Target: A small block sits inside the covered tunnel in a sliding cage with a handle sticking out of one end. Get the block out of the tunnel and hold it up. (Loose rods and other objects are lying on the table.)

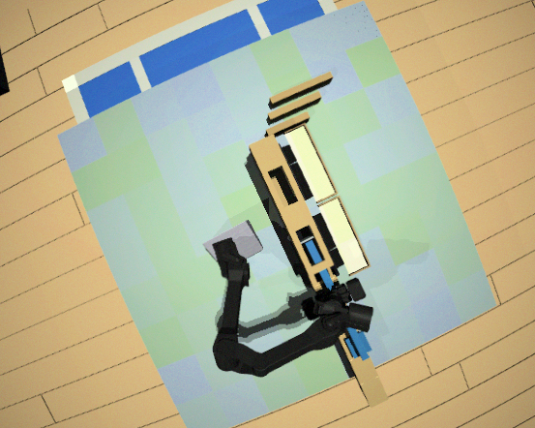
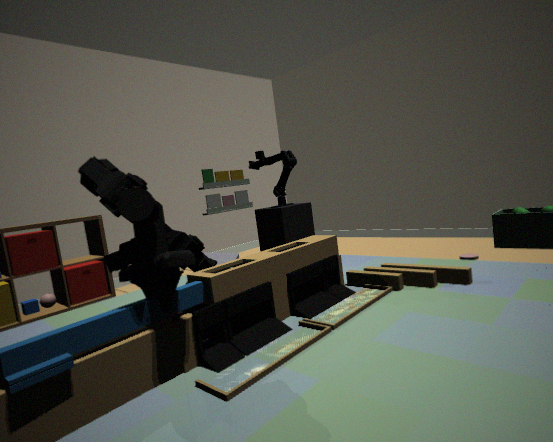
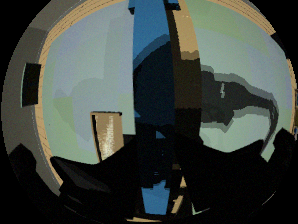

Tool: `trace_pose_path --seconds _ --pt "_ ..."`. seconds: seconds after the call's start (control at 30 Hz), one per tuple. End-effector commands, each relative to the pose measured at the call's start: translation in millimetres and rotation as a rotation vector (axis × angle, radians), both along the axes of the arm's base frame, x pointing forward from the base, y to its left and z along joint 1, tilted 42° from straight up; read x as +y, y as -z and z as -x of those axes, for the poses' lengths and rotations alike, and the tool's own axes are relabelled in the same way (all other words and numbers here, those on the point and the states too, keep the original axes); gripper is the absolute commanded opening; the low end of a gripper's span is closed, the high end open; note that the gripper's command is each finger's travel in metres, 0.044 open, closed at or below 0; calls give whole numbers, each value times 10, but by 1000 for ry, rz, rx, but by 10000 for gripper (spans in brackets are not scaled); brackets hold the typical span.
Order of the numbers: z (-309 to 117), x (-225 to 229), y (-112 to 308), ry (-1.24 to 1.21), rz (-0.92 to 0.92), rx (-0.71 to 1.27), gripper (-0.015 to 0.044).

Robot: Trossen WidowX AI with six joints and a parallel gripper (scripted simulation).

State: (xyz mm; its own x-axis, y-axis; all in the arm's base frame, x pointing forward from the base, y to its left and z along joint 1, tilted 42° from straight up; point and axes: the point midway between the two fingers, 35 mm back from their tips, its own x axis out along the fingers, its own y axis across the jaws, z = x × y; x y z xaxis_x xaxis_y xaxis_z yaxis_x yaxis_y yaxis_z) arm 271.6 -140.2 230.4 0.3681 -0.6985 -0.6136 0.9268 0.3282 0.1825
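Top view: the patchwork mat (image 1: 171, 194) (image 2: 432, 360) spreads widest, with the black arm (image 1: 292, 350) (image 2: 144, 200) bent across its near part. The long wooden tunnel (image 1: 294, 209) (image 2: 277, 265) runs from far to near, and a blue handle (image 1: 359, 343) (image 2: 82, 332) (image 3: 150, 25) sticks out of its near end — blue also shows through the near top slot. Right of the tunnel lie two framed panels (image 1: 312, 162) (image 2: 267, 357) (image 3: 107, 137); three wooden bars (image 1: 300, 88) (image 2: 454, 274) lie beyond its far end. The gripper (image 1: 335, 295) (image 2: 163, 310) (image 3: 157, 137) is partly closed, its fingers clamped on the handle. The small block is out of sight, so I cannot tell its exact place.
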Motion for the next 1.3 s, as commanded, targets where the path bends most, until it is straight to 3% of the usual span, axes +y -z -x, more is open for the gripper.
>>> trace_pose_path --seconds 0.0,1.0,1.27 --pt "15 -89 -72 32 28 -14 0" --pt "15 -89 -72 32 28 -14 0" --pt "3 6 -21 5 4 -1 210"
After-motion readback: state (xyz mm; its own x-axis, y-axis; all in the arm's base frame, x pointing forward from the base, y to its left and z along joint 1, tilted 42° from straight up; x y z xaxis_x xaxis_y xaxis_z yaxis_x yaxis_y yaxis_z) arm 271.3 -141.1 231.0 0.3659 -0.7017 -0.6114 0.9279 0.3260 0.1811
